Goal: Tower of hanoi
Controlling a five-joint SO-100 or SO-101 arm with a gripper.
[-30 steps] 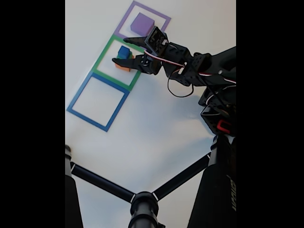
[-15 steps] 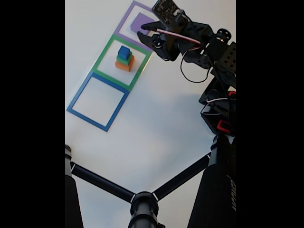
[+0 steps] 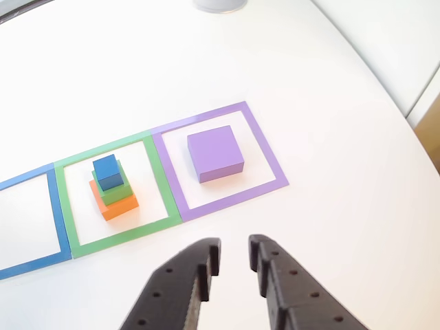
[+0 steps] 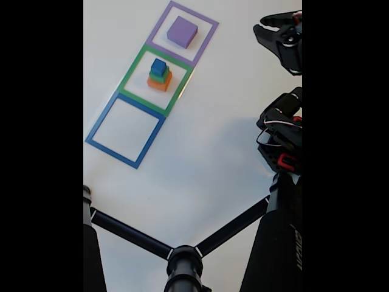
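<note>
White table [image 3: 330,82] [image 4: 200,140], three flat square outlines taped/printed in a row, edges touching. Black tripod legs [image 4: 182,255] in foreground of fixed view, near bottom edge.

Arm [image 4: 282,131]: black, along right edge of fixed view, red part low on it, white wires. Well apart from the squares.

Gripper [image 3: 232,256] [image 4: 265,28]: black, enters other view from bottom edge, tips pointing toward the squares. Jaws apart w/ a narrow gap, nothing between them. Hangs short of purple outline, touching no block. In fixed view at top right, off to the right of the row.

Outlines: purple outline [image 3: 265,148] [image 4: 206,27], green outline [image 3: 155,172] [image 4: 135,68] in the middle, blue outline [image 3: 58,220] [image 4: 100,125] at the other end; inside of blue one bare.

Purple block [image 3: 215,152] [image 4: 182,31]: widest, sits alone inside purple outline, approx centred, flat on table.

Stack inside green outline, 3 high, upright:
- orange block [image 3: 118,204] [image 4: 159,84] at bottom, on table
- green block [image 3: 119,191] [image 4: 159,76] on orange
- blue cube [image 3: 108,172] [image 4: 159,66] on top, smallest

Stack sits a bit toward blue-outline side in other view. Stack and purple block apart, outline borders between them.
</note>
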